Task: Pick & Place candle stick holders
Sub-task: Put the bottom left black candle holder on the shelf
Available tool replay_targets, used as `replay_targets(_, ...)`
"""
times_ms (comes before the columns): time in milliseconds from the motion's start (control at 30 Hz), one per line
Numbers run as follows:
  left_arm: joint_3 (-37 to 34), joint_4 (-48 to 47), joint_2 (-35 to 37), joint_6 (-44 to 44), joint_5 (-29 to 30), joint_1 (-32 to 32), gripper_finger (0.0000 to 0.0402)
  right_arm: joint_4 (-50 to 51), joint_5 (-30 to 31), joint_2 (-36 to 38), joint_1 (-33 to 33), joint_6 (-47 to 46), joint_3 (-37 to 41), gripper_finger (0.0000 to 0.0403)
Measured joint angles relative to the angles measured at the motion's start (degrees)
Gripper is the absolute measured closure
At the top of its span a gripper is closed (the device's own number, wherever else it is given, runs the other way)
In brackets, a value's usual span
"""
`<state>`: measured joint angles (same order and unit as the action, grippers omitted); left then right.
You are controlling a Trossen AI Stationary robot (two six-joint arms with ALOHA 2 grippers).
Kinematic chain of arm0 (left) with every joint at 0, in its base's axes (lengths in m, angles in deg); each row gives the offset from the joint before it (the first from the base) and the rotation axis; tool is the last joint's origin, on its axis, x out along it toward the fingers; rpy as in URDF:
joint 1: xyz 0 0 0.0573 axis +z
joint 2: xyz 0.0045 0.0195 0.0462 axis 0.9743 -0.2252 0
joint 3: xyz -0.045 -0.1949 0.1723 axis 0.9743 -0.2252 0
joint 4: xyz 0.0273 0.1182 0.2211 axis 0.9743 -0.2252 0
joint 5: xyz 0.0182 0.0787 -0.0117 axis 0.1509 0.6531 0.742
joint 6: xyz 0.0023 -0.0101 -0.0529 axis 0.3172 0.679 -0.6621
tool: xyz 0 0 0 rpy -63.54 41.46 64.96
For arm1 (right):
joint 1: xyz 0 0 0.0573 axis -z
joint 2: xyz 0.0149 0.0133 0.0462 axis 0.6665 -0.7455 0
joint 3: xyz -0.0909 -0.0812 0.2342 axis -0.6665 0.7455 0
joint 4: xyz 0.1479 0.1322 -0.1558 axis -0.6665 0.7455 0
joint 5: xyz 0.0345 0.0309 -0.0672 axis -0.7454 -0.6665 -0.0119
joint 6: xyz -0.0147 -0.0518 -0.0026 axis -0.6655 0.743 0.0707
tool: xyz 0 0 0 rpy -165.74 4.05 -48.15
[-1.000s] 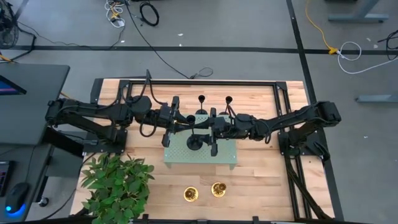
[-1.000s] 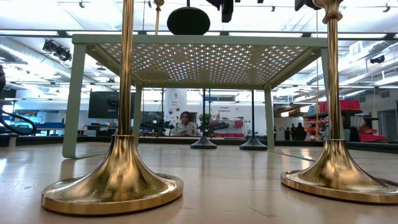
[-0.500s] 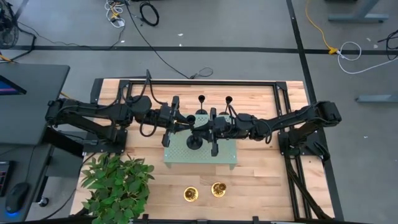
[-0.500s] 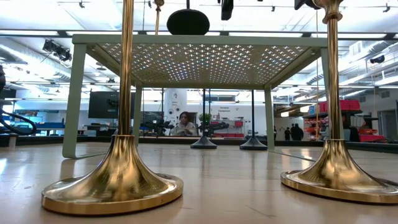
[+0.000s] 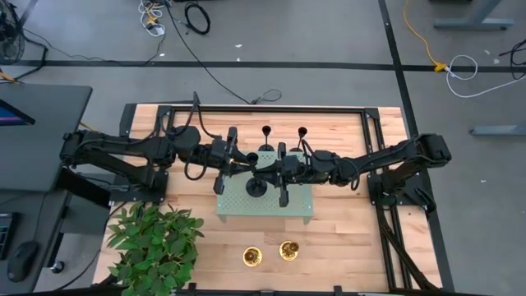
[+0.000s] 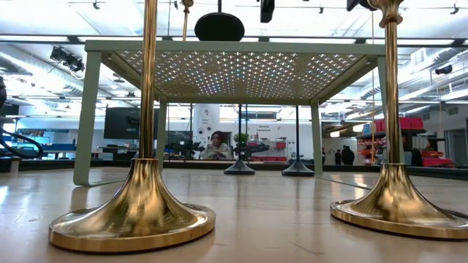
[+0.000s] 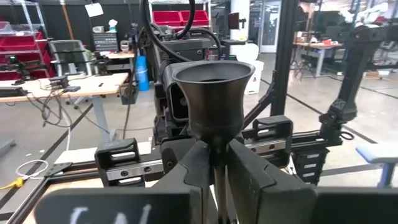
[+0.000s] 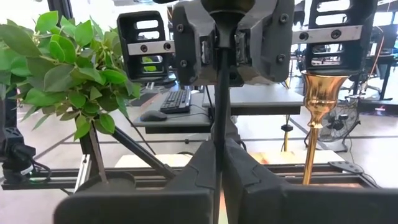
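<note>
Both the left gripper point(image 5: 239, 167) and right gripper point(image 5: 276, 174) clamp one matte black candle holder point(image 5: 257, 186) over the pale green perforated tray point(image 5: 296, 207); two gold holders point(image 5: 270, 253) wait at six o'clock on the desk point(image 5: 353, 238).

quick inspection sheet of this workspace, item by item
surface: wooden table, pale green perforated tray in the middle
job's things: held black holder over the tray; two black holders standing behind the tray; two gold holders in front of it; a third gold holder shows in the right wrist view
clutter: leafy plant at the table's front left corner
grippers: left claw and right claw both shut on the held black holder's stem
cables: loose cables on the floor behind the table
surroundings: dark desk at left; person seated far behind
</note>
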<state>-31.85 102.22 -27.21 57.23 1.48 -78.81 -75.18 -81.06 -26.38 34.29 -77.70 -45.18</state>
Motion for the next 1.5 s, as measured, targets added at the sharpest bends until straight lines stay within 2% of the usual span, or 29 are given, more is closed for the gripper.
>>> replay_targets(267, 0.1, 0.3, 0.0, -0.9, -0.3, -0.3, 0.0313, -0.5, 0.1, 0.2, -0.1, 0.2, 0.0, 0.0402)
replay_targets(600, 0.1, 0.0, 3.2, 0.4, -0.5, -0.3, 0.0228, 5.8, 1.3, 5.0, -1.0, 1.5, 0.0, 0.0403)
replay_targets(767, 0.1, -0.7, 4.3, -0.9, -0.4, -0.4, 0.0209, 12.2, 5.4, 8.0, -3.9, 3.3, 0.0, 0.0403)
replay_targets(967, 0.1, -1.5, 4.3, -1.2, -0.4, -1.8, 0.0207, 19.9, 11.0, 11.6, -9.4, 4.2, 0.0, 0.0403)
replay_targets(1067, 0.1, -2.0, 4.3, -1.1, -0.4, -2.5, 0.0207, 22.4, 16.6, 12.5, -12.7, 4.5, 0.2, 0.0403)
replay_targets(1233, 0.0, -2.3, 4.3, -1.1, -0.3, -3.6, 0.0207, 20.0, 22.4, 15.4, -17.3, 3.6, 5.5, 0.0403)
replay_targets(1400, 0.0, -2.3, 4.3, -1.1, -0.3, -4.0, 0.0207, 11.2, 28.0, 20.9, -20.9, 3.5, 13.8, 0.0403)
replay_targets(1500, 0.0, -2.3, 4.3, -1.1, -0.3, -3.9, 0.0207, 5.3, 29.4, 23.6, -22.1, 2.9, 18.8, 0.0403)
